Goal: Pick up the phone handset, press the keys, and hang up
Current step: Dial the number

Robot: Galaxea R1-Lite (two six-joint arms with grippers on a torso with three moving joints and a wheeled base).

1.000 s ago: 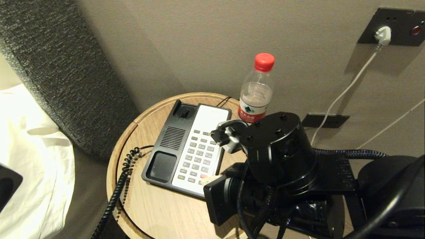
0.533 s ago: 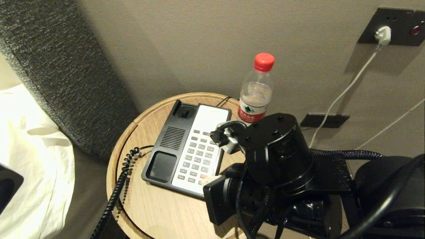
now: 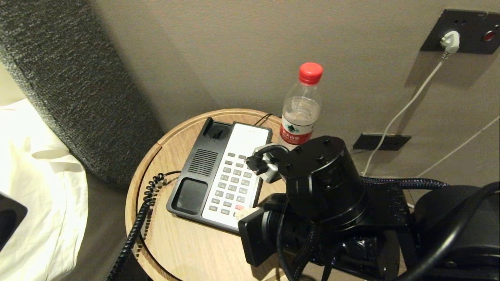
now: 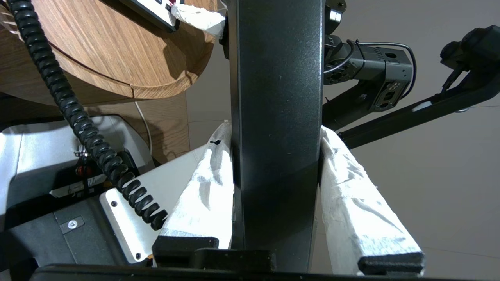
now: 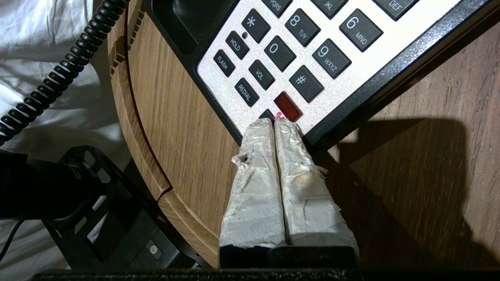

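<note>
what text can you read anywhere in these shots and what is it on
All legible text is on the phone base keys, in the right wrist view:
"8 TUV"
"6 MNO"
"9 WXYZ"
"0"
"*"
"#"
"HOLD"
"FLASH"
"VOL"
"REDIAL"
"PQRS", "JKL", "DEF": digits cut off at the frame edge
Red key: no text.
Water bottle label: red with white characters, too small to read.

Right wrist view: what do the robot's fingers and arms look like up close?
The right gripper has two fingers wrapped in creased white tape on black mounts. The left gripper has the same taped fingers. The right arm is matte black with round housings and braided black cables.
</note>
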